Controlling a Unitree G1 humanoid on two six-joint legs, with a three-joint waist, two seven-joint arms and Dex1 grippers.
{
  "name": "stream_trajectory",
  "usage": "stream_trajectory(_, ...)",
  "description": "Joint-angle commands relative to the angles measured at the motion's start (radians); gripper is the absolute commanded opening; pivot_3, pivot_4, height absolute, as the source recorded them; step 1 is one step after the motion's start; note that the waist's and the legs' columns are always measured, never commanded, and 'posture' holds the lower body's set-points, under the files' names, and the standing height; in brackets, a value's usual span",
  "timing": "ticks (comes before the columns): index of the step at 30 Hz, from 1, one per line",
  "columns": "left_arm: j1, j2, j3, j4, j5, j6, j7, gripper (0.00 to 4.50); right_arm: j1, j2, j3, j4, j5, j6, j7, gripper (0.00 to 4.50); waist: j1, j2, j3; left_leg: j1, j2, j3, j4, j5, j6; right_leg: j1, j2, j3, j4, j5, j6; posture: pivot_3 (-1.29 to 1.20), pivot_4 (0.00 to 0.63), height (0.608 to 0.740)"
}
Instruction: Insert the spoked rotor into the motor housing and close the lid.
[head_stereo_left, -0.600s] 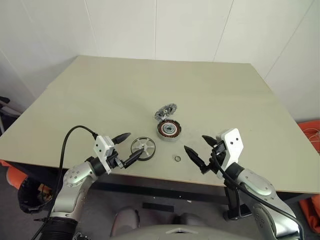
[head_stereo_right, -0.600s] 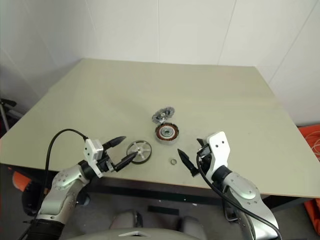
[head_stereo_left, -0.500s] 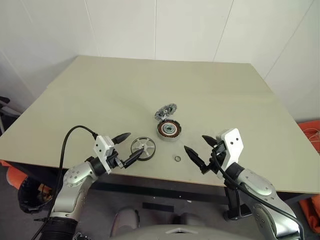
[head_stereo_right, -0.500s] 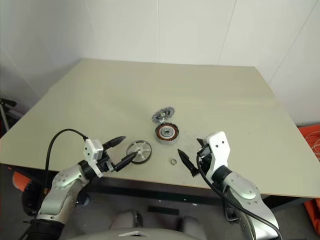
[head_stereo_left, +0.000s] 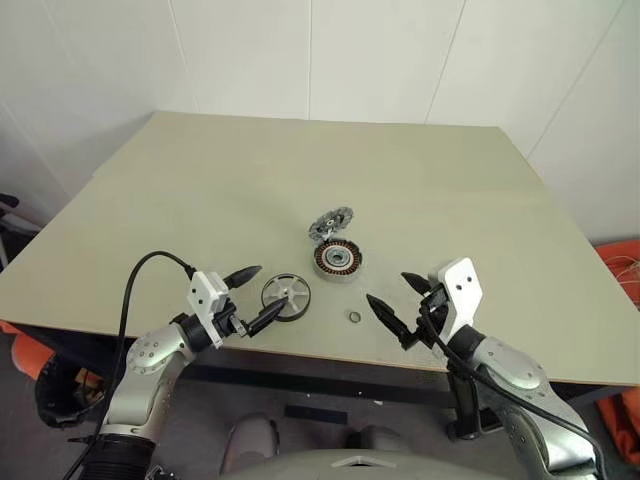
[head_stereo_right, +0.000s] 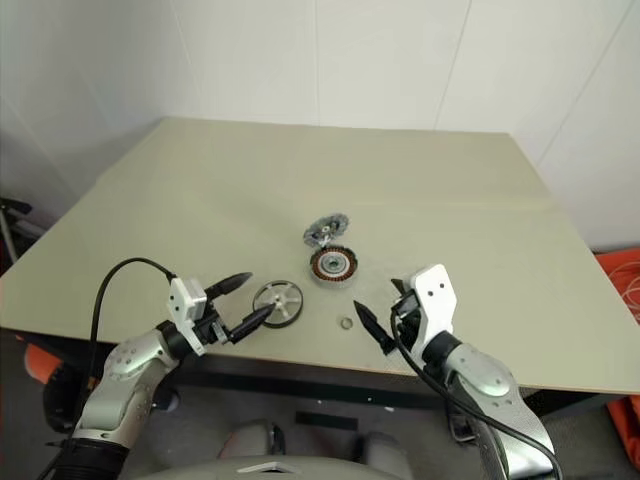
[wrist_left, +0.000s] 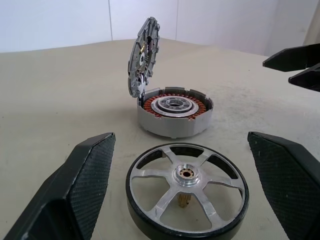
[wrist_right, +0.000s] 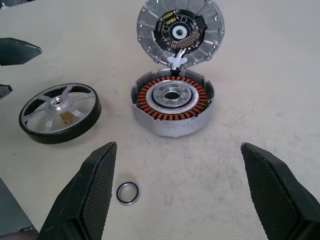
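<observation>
Resting on surface (head_stereo_left: 200, 190), all parts lay free. Your left claw (head_stereo_left: 255, 296) gaped around spoked rotor (head_stereo_left: 286, 297), ready to pinch; right claw (head_stereo_left: 398, 303) gaped empty. Motor housing (head_stereo_left: 338, 260) sat just beyond, lid (head_stereo_left: 330, 223) propped upright, leaving cavity clear. Tiny ring (head_stereo_left: 354, 317) lay apart.

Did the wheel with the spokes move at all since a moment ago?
No. The wheel lies in the same spot on the table, just left of the little ring, as before.

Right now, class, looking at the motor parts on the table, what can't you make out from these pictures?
- Dark-rimmed spoked rotor: underside hidden against the table, left wrist view.
- Copper-wound motor housing: bore depth hidden in shadow, right wrist view.
- Silvery-grey hinged lid: outer face turned away.
- Tiny metal ring: too small for detail, head views.
</observation>
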Motion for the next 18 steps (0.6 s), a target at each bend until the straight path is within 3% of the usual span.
stream_trajectory(1,-0.004,0.001,0.006,-0.017,-0.008,-0.016,-0.003,4.5,-0.041,-0.006,0.028,0.033,-0.019,-0.031,0.019,4.48,0.0,0.0,0.0,0.0,0.0,0.0,0.0,0.0,0.0,0.0,0.0,0.0,0.0,0.0,0.0,0.0,0.0,0.74)
stream_trajectory(18,0.003,-0.012,0.006,0.004,-0.006,-0.021,-0.001,4.5,-0.134,-0.019,0.14,0.267,-0.059,-0.116,0.175,4.48,-0.001,0.0,0.0,0.0,0.0,0.0,0.0,0.0,0.0,0.0,0.0,0.0,0.001,0.0,0.0,0.0,0.0,0.74)
